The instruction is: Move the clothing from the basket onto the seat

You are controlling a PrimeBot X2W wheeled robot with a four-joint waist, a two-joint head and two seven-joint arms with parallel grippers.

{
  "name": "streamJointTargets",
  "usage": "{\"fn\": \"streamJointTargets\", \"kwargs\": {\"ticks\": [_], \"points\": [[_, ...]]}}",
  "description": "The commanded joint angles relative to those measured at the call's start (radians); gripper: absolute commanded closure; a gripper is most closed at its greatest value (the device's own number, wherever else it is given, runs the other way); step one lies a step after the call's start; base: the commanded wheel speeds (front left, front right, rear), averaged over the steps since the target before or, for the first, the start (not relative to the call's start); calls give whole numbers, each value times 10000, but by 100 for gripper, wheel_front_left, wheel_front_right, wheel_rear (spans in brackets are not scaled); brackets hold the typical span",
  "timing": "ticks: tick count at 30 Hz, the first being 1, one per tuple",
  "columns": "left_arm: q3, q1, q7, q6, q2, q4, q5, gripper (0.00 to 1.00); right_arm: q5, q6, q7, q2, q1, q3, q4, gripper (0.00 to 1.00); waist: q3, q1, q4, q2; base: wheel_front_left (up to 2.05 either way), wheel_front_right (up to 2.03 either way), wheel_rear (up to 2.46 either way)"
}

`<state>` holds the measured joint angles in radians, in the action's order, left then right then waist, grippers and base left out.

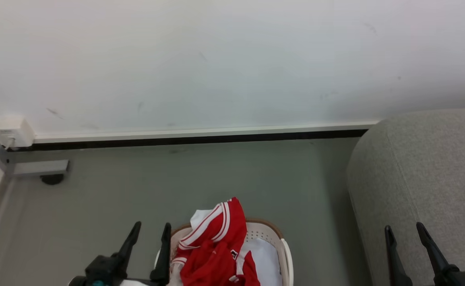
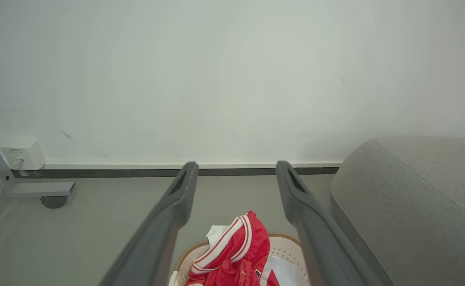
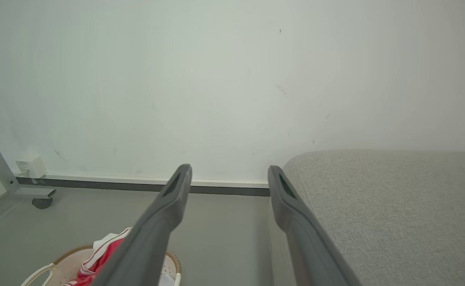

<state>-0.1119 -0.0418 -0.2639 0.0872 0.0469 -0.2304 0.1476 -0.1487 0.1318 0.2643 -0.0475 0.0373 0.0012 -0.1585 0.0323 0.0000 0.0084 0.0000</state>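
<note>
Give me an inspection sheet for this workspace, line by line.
Surface: grey floor; the basket stands on it.
Job's things: red clothing heaped in the basket over a white cloth; seat at right.
Clutter: nothing seen.
End effectors: left end effector open, empty, by the basket's left rim; right end effector open, empty, against the seat.
Cables: short white lead at the wall box.
Surroundings: white wall, dark skirting, grey frame on a caster.

All views toward wall (image 1: 216, 59), over basket (image 1: 286, 254)
</note>
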Motion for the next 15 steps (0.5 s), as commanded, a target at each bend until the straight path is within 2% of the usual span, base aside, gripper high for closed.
{"fn": "streamJointTargets", "kwargs": {"ticks": [1,7,15], "points": [[-72,-248,-11,59,61,-148,-136,0,63,-21,4,-54,-200,96,129,0,267,0,-260,0,0,0,0],[-305,-1162,-9,176,66,-1132,-578,0,-1,-22,1,-47,-568,382,441,0,1070,0,-868,0,0,0,0],[-844,-2888,-9,232,191,-3713,-1123,0,-202,-21,1,-49,-1199,650,854,0,2298,0,-1548,0,0,0,0]]}}
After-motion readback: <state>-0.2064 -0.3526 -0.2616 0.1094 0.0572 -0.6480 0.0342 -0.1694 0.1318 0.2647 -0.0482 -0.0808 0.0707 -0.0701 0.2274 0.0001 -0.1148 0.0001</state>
